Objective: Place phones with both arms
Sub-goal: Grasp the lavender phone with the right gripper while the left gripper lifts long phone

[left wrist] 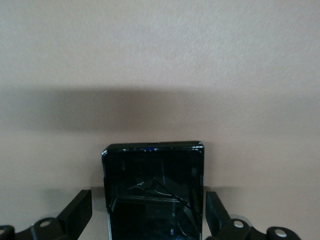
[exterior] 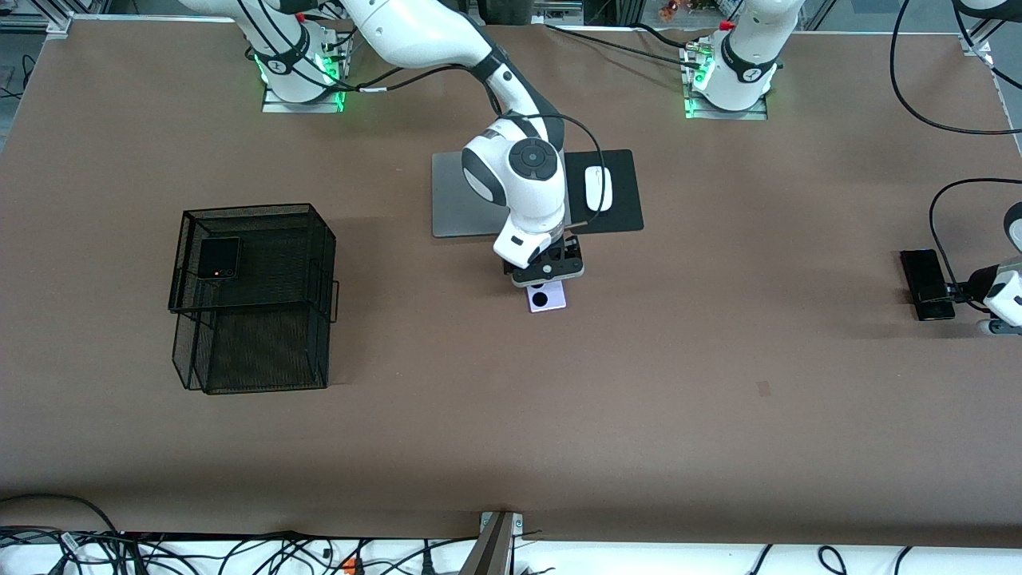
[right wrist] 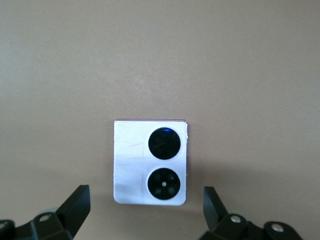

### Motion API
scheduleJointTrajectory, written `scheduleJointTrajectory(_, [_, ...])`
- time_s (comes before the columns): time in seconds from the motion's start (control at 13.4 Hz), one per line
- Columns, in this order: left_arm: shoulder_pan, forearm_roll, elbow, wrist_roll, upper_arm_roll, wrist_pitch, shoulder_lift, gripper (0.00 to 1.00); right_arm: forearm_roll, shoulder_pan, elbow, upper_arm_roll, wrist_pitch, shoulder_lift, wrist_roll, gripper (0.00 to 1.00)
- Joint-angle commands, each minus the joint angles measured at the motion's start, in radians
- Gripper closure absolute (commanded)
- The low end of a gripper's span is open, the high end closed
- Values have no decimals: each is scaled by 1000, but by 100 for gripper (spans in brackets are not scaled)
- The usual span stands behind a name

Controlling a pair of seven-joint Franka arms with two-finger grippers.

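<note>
The big brown table holds everything. The black wire basket is the landmark; it stands toward the right arm's end of the table. The grey laptop lies well apart from the basket, toward the middle, with the white mouse on a black pad beside it.

The small black phone already lies in the basket, on its top shelf. The long black phone is the thing farthest from the basket, at the left arm's end. The lilac phone lies flat mid-table, closer to the front camera than the laptop.

The right gripper hangs low over the lilac phone, fingers wide apart on each side, holding nothing. The left gripper is down at the long black phone, fingers open around its sides, not pinching yet.

It looks like both arms are at the grabbing step. Next, I think the right one must drop a bit lower. Then both must squeeze on the edges and lift straight up.
</note>
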Motion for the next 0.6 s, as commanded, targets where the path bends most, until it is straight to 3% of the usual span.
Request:
scheduleJointTrajectory(0.0, [11, -1, -9, -15, -11, -8, -7, 0, 17, 4, 25, -3, 38, 42, -2, 0])
scheduleJointTrajectory(0.22, [9, -1, -9, -26, -11, -36, -7, 35, 20, 3, 27, -3, 112, 73, 39, 0])
scheduleJointTrajectory(0.52, [5, -1, -4, -30, -11, -57, -13, 45, 18, 4, 30, -3, 126, 94, 60, 0])
